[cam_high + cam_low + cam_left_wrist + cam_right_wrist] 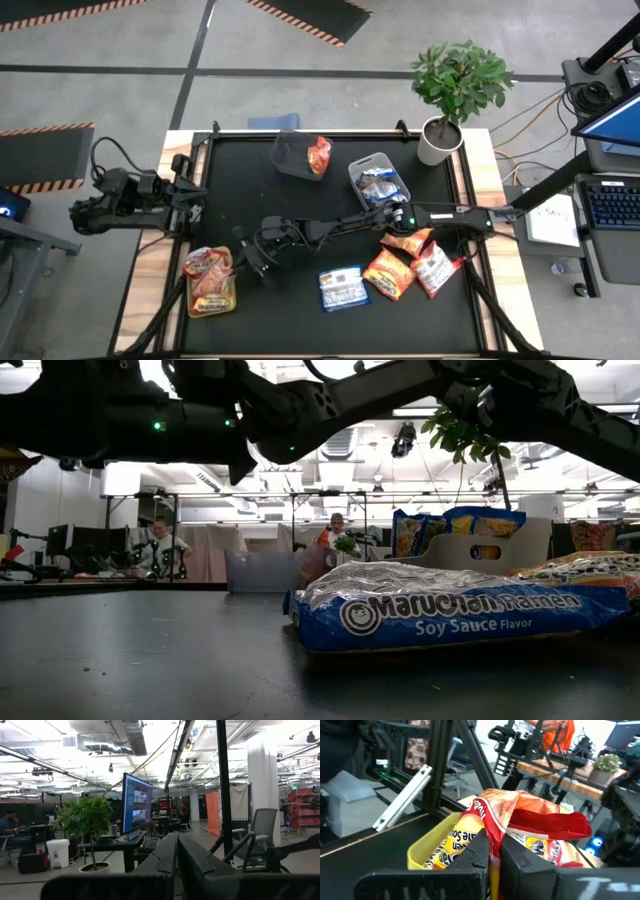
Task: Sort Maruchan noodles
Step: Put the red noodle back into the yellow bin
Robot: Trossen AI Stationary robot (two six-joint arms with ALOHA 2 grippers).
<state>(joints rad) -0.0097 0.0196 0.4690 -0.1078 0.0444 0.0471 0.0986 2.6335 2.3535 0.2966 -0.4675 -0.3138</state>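
Now: right gripper reached across the table to the yellow bin, fingers pinched on a red noodle packet beside that bin | left gripper parked at the left table edge, jaws pressed together, empty | blue packet lies flat mid-table | three packets clustered at right.

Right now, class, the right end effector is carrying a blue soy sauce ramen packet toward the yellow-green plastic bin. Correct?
Not quite. The right end effector grips a red-and-white crinkly ramen packet, as the right wrist view shows; it is indeed beside the yellow-green plastic bin.
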